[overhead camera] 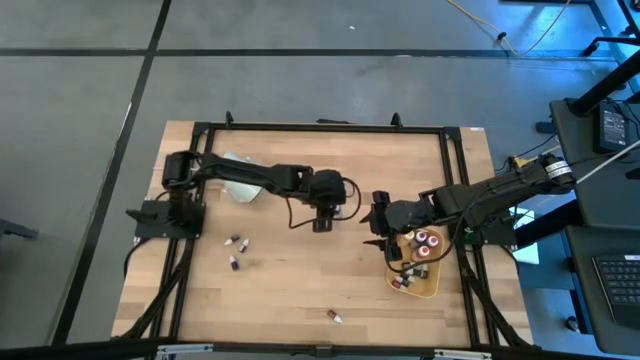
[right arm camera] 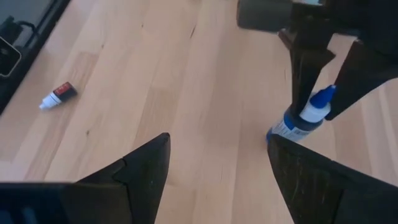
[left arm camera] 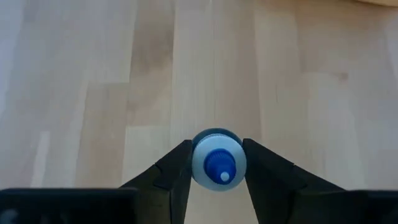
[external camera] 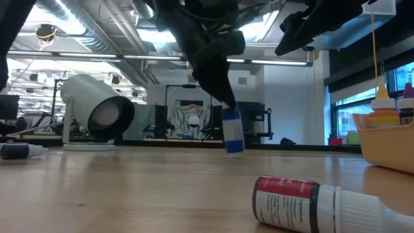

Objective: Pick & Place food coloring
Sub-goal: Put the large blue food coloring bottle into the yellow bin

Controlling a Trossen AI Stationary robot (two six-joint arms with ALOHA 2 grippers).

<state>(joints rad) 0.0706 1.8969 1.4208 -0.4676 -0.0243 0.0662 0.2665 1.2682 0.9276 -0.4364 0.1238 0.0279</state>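
Blue bottle [left arm camera: 217, 166] between left tool [left arm camera: 217, 180] fingers

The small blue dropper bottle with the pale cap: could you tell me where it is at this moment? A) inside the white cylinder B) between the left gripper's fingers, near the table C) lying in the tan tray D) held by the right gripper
B: the left gripper has its fingers either side of the small blue dropper bottle, also seen in the right wrist view; the right gripper is open and empty.

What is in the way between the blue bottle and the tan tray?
The right tool hangs open between the blue bottle, gripped by the left tool, and the tan tray. The wood there looks bare.
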